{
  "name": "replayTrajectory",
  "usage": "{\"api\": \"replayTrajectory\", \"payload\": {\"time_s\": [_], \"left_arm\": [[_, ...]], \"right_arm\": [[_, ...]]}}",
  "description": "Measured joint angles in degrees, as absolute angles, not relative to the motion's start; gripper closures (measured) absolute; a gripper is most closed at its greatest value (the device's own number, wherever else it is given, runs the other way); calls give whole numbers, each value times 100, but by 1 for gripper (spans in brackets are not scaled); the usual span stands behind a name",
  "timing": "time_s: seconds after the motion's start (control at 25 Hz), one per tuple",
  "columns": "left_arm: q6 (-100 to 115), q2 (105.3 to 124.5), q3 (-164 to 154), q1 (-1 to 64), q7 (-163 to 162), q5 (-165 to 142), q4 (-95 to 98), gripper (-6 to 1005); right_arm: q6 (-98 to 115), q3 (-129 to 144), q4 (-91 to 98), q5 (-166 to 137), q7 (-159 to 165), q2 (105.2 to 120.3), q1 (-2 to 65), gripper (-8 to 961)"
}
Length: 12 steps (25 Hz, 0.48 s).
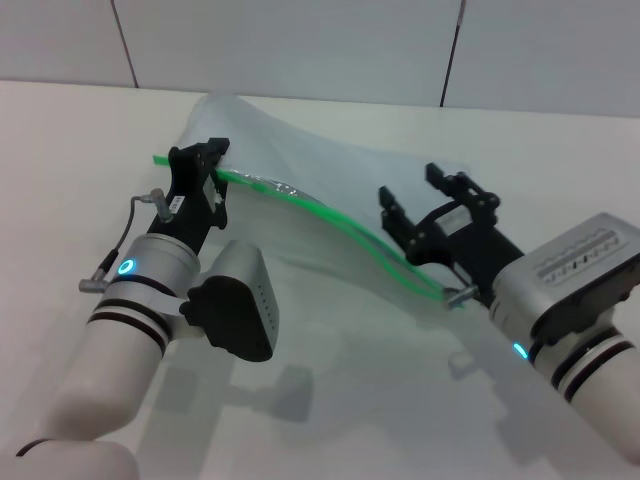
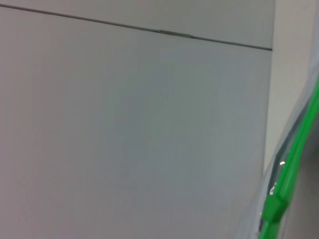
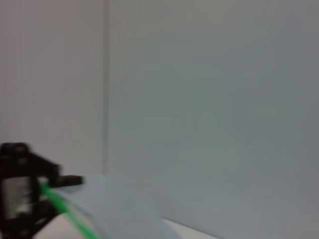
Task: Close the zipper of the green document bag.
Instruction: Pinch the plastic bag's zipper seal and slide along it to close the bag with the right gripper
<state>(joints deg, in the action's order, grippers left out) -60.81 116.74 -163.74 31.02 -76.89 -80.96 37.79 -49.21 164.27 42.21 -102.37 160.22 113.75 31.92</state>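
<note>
- Now the green document bag (image 1: 300, 200) lies mid-frame on the surface (image 1: 350, 400), zipper (image 1: 330, 215) slack.
- Left claw (image 1: 205, 170) is clamped on the zipper's upper-left end.
- Right claw (image 1: 420, 215) stands apart; it should pinch the slider squarely, pulling along a taut strip.

Head view looks down; both close wrist views share the zipper (image 2: 286, 184).

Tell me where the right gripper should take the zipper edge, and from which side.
Grip the zipper strip near its sagging right end, probably coming from the robot's side with the right gripper, fingers straddling the thin edge. The left gripper holds the far end, so the green document bag is lifted only near that end.
</note>
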Motion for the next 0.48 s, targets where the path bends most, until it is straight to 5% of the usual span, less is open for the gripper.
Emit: {"api": "replayTrajectory", "payload": {"time_s": [0.48], "left_arm": [[-6136, 11671, -16374, 3100, -7804, -8332, 3779, 945]], "right_arm": [[-4628, 16485, 4615, -11348, 16016, 11321, 3241, 336]]}}
